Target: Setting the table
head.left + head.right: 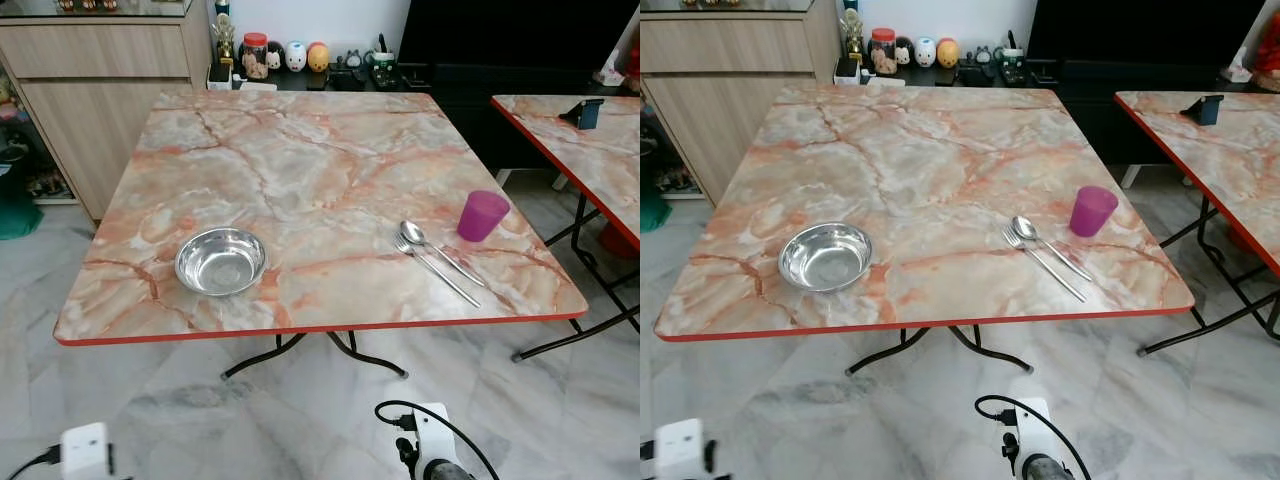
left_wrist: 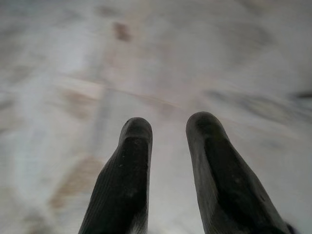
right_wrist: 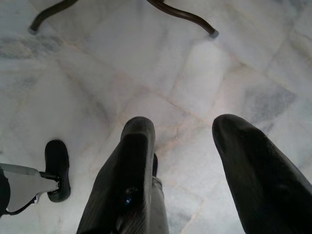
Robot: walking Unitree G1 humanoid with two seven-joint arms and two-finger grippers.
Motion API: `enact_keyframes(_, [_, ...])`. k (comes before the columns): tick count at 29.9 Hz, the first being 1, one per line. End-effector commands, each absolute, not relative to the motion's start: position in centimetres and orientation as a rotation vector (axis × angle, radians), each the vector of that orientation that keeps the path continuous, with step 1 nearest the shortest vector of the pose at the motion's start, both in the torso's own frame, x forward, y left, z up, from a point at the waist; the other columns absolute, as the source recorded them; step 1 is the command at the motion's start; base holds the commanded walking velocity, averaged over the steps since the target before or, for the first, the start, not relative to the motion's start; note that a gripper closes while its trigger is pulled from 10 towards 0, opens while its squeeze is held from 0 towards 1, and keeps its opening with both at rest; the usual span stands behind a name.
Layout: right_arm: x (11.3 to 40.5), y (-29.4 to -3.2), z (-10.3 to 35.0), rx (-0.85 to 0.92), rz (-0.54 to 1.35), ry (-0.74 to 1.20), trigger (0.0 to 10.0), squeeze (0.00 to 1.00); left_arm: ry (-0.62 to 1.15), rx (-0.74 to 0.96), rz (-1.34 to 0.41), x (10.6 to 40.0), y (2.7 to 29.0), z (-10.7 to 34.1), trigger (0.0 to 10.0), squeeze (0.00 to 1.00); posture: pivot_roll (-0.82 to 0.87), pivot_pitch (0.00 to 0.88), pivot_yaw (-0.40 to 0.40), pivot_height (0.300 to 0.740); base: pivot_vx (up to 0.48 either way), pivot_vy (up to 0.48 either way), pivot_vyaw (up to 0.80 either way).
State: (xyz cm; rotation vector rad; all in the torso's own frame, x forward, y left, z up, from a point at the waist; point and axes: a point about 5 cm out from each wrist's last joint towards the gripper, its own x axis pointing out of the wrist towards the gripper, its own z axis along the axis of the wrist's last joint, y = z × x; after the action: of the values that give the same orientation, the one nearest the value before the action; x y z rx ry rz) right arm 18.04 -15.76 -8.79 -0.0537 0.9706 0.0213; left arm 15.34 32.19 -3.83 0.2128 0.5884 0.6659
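Note:
A marble-patterned table (image 1: 300,160) with a red edge stands in front of me. On its near left sits an empty steel bowl (image 1: 220,261). On the near right, a spoon (image 1: 432,248) and a fork (image 1: 436,272) lie side by side at an angle. Just right of them stands a purple cup (image 1: 483,215). Both arms hang low in front of the table over the floor. My left gripper (image 2: 168,127) is open above the marble tiles, holding nothing. My right gripper (image 3: 183,130) is open too, pointing at the floor near the table's black feet (image 3: 195,19).
A second marble table (image 1: 590,160) stands close on the right with a blue object (image 1: 588,112) on it. A wooden cabinet (image 1: 90,90) is at the back left. Behind the table, figurines (image 1: 300,57) sit on a dark low shelf. Curved black table legs (image 1: 310,350) reach onto the floor.

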Motion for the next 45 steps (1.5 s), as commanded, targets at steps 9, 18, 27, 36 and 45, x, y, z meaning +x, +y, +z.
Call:
enact_keyframes(9, [18.0,-15.9,-8.8,-0.052,0.015,0.966,10.0,0.0,0.133,0.455,0.986,19.6,37.5,5.6,10.0,0.0,0.08,0.0,-0.077,0.74,0.0,0.0,0.0])
enact_keyframes(18, [18.2,-15.9,-8.7,-0.05,0.021,0.959,10.0,0.0,-0.294,0.477,0.394,30.0,28.9,14.8,10.0,0.0,0.07,0.0,-0.078,0.74,0.0,0.0,0.0])
enact_keyframes(27, [18.2,-15.9,-8.7,-0.048,0.02,0.963,10.0,0.0,-0.185,0.181,0.037,32.4,22.1,14.9,10.0,0.0,0.07,0.0,-0.077,0.74,0.0,0.0,0.0])
enact_keyframes(36, [18.2,-15.9,-8.7,-0.046,0.016,0.965,10.0,0.0,-0.097,-0.024,0.02,33.2,22.0,15.8,10.0,1.0,0.07,0.0,-0.077,0.74,0.0,0.0,0.0])
enact_keyframes(45, [18.2,-15.8,-8.7,-0.052,0.035,0.969,10.0,0.0,0.042,-0.037,0.104,34.4,22.7,16.5,10.0,1.0,0.07,0.003,-0.078,0.74,0.0,0.0,0.0])
